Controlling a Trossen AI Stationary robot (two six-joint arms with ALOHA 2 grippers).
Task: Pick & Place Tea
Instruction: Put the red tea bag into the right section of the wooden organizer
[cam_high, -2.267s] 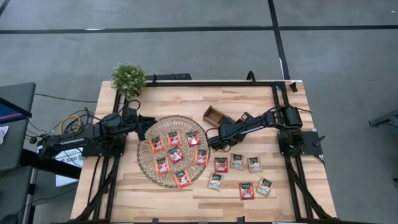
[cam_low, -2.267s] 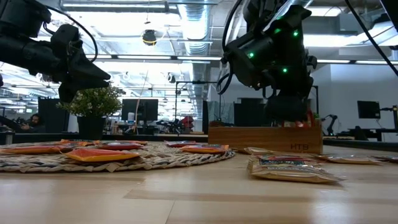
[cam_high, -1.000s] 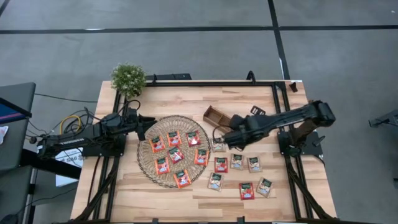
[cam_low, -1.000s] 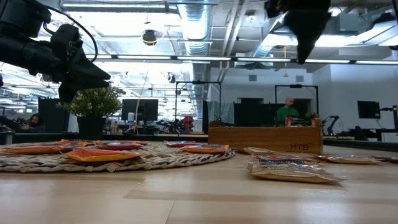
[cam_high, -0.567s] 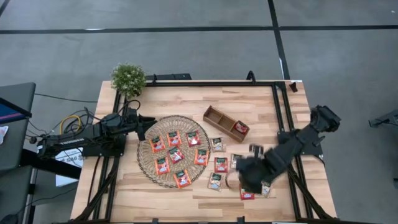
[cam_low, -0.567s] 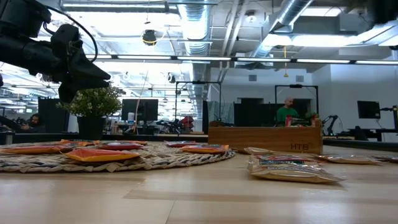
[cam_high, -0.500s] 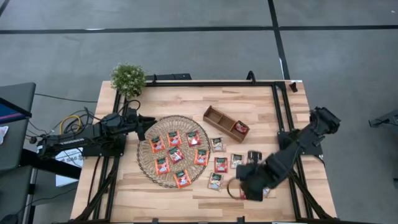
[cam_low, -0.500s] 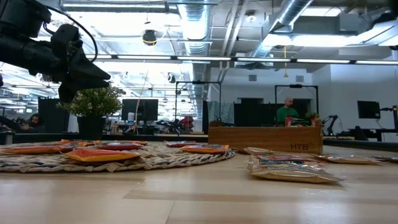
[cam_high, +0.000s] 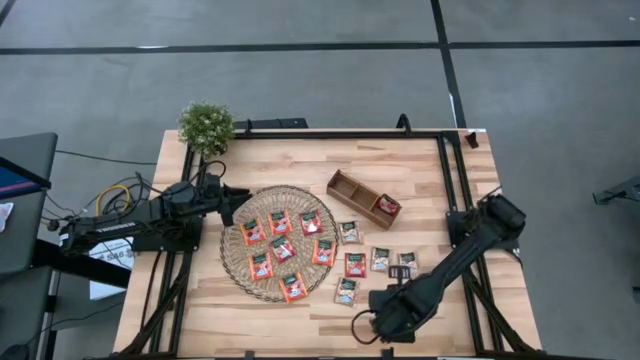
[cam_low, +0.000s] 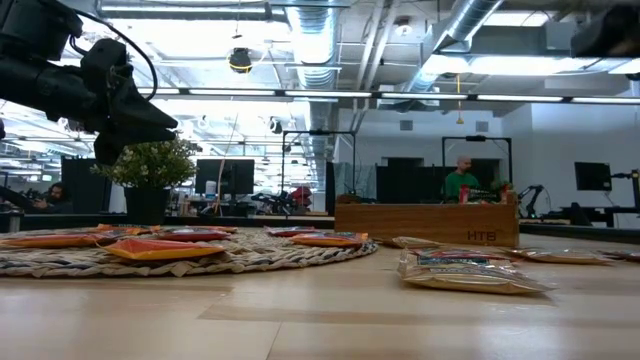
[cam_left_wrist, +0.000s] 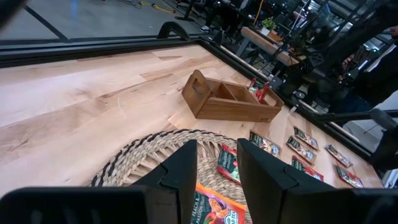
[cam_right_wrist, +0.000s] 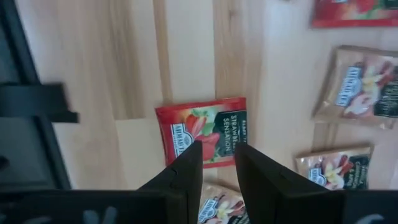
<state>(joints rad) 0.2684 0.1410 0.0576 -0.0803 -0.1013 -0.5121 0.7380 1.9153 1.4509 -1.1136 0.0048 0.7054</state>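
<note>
Tea sachets, arms, pale wooden table (cam_high: 400, 160).
Right gripper (cam_high: 376, 325) has swung from the brown wooden compartment tray (cam_high: 362, 198) to the near edge, jaws narrowly parted, empty, above a red-orange square tea sachet (cam_right_wrist: 202, 134). Left gripper (cam_high: 228, 203) unchanged beside the round wicker mat (cam_high: 236, 262), narrowly parted, empty.

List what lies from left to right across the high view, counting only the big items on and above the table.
Left gripper → round wicker mat → wooden compartment tray → right gripper.
</note>
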